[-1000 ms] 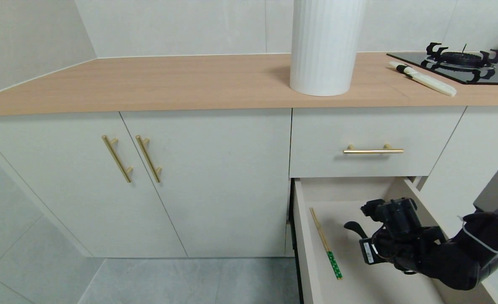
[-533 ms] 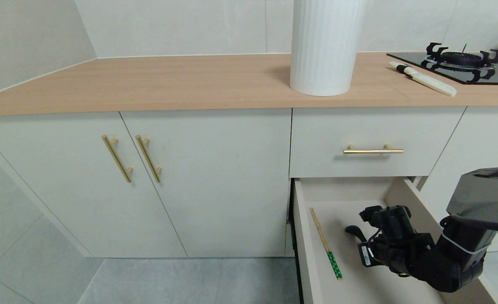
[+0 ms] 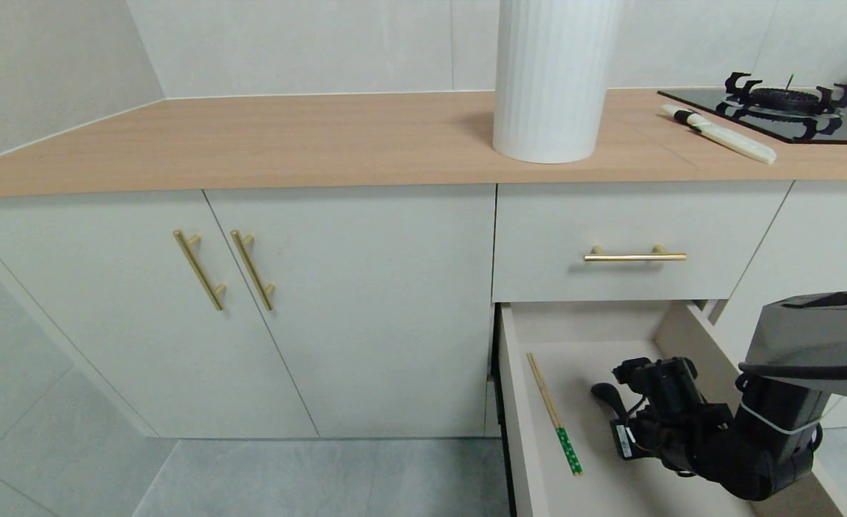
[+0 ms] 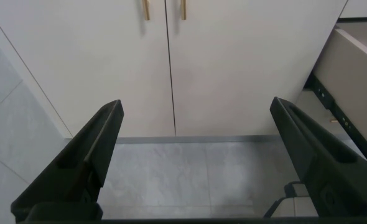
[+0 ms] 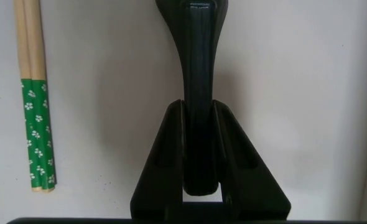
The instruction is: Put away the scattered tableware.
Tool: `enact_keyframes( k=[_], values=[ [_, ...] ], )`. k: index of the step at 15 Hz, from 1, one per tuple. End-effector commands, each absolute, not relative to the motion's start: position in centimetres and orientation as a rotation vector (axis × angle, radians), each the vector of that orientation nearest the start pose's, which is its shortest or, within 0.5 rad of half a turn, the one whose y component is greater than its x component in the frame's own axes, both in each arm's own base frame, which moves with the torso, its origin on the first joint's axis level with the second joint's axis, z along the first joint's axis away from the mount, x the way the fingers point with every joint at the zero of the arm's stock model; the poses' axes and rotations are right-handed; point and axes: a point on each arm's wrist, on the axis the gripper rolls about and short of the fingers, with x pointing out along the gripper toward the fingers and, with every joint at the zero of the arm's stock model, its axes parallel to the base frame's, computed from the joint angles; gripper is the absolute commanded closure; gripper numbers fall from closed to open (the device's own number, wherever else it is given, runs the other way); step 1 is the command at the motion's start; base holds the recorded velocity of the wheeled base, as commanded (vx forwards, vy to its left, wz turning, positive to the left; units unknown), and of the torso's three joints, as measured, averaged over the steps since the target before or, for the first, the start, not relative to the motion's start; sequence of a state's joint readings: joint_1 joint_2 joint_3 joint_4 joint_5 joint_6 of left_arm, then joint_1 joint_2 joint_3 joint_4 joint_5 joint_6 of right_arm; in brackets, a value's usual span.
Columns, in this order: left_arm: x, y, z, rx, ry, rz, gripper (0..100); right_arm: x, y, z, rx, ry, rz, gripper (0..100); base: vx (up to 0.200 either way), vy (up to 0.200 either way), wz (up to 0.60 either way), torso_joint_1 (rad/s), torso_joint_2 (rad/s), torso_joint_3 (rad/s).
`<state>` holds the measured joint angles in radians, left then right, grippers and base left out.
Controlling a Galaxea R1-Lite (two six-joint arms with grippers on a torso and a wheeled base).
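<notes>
You're looking at the right gripper (image 3: 623, 388) sitting down inside the open drawer (image 3: 515, 402), at about 4 o'clock in the head view. Its fingers (image 5: 236, 155) are pinching the handle of a black spoon (image 5: 196, 68), one on each side. It's probably a spoon, since the rounded end is poking out toward 10 o'clock from the gripper in the head view but is hard to make out there. The spoon is sitting low over the drawer floor; you can't tell whether it's touching.

A pair of chopsticks (image 3: 554, 424) with green flowered ends is lying flat on the drawer floor, at 9 o'clock from the spoon, near it but apart, running along the drawer's left wall.

The left gripper (image 4: 195, 109) is hanging with its fingers spread wide and nothing between them, facing the floor tiles (image 4: 190, 174) and the closed cabinet doors (image 4: 171, 62).

The upper drawer (image 3: 635, 240) with the gold handle is sitting shut at 12 o'clock from the open one. On the countertop (image 3: 287, 140) a tall white ribbed container (image 3: 551, 79) is standing upright. At 3 o'clock from it a long white utensil with a dark band (image 3: 718, 133) is lying just beside the stove (image 3: 789, 104).
</notes>
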<state>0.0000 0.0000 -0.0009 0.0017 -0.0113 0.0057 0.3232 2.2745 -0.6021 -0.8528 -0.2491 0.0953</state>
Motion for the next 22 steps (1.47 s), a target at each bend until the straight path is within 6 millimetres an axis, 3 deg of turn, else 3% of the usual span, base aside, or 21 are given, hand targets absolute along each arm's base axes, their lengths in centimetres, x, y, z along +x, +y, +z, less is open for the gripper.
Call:
enact_keyframes(
  k=[1, 3, 4, 9, 12, 17, 22],
  values=[
    [-2.3, 0.0, 7.5, 0.006, 0.003, -0.012, 0, 30.6, 9.7, -2.7, -0.142, 0.789, 0.032, 100, 0.0, 0.0, 0.0, 0.0, 0.0, 0.0],
    [-2.3, 0.0, 7.5, 0.006, 0.003, -0.011, 0, 30.5, 9.7, -2.8, -0.145, 0.791, 0.032, 100, 0.0, 0.0, 0.0, 0.0, 0.0, 0.0],
    [-2.3, 0.0, 7.5, 0.006, 0.003, -0.012, 0, 30.5, 9.6, -2.8, -0.145, 0.793, 0.032, 0, 0.0, 0.0, 0.0, 0.0, 0.0, 0.0],
    [-2.3, 0.0, 7.6, 0.006, 0.002, -0.011, 0, 30.6, 9.7, -2.7, -0.142, 0.789, 0.032, 0, 0.0, 0.0, 0.0, 0.0, 0.0, 0.0],
    [-2.3, 0.0, 7.5, 0.006, 0.003, -0.011, 0, 30.6, 9.7, -1.5, -0.125, 0.734, 0.035, 0, 0.0, 0.0, 0.0, 0.0, 0.0, 0.0],
    [-2.3, 0.0, 7.5, 0.006, 0.003, -0.011, 0, 28.5, 9.0, 4.8, -0.086, 0.582, 0.047, 0, 0.0, 0.0, 0.0, 0.0, 0.0, 0.0],
    [-2.3, 0.0, 7.6, 0.006, 0.002, -0.011, 0, 22.5, 7.0, 12.6, -0.064, 0.524, 0.06, 0, 0.0, 0.0, 0.0, 0.0, 0.0, 0.0]
  ],
)
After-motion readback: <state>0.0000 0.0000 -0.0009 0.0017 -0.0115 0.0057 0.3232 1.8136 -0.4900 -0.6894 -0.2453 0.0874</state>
